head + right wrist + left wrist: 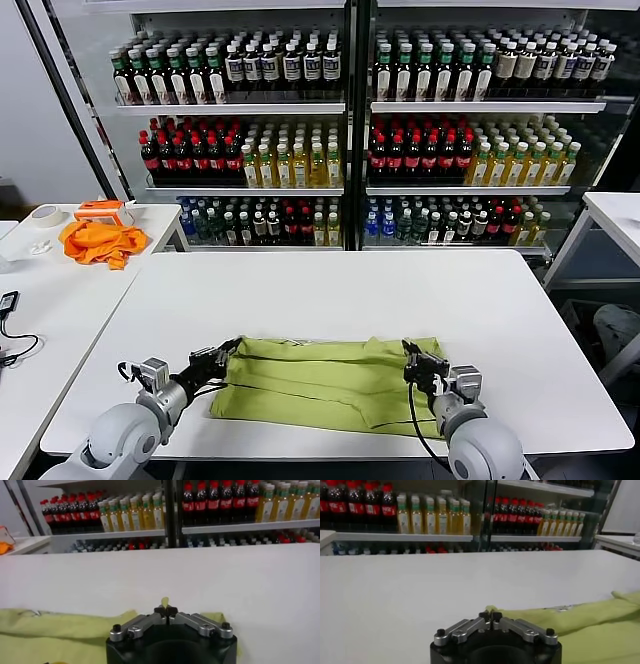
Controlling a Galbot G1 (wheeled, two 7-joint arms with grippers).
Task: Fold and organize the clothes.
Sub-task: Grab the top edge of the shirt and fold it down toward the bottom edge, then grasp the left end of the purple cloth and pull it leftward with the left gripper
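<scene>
- Overhead first, head view: the yellow-green T-shirt [325, 385] lies folded into a wide band in the lower centre of the frame, on the white table [330, 290], close to the table's near edge.
- Left gripper [232, 347] sits at the shirt's upper left corner, fingers pinched together on the cloth edge there.
- Right gripper [411, 352] sits at the shirt's upper right corner, likewise closed on the hem.
- Bare tabletop runs from the shirt's far edge up to mid-frame, open across the whole width; wide bare areas flank the shirt at either side.
- Side table, upper left of the frame, carries an orange garment [98, 242] and a roll of tape [45, 215], well apart from the shirt. Drink shelves [345, 110] fill the top.
- Left wrist view: left gripper [490, 616] at lower centre, tips meeting, a fold of T-shirt [590, 620] nipped between them; cloth trails off to the lower right. Open table beyond.
- Right wrist view: right gripper [165, 611] at lower centre, tips closed on a small peak of T-shirt [60, 627]; cloth spreads to the lower left. Clear white surface up to the shelves.
</scene>
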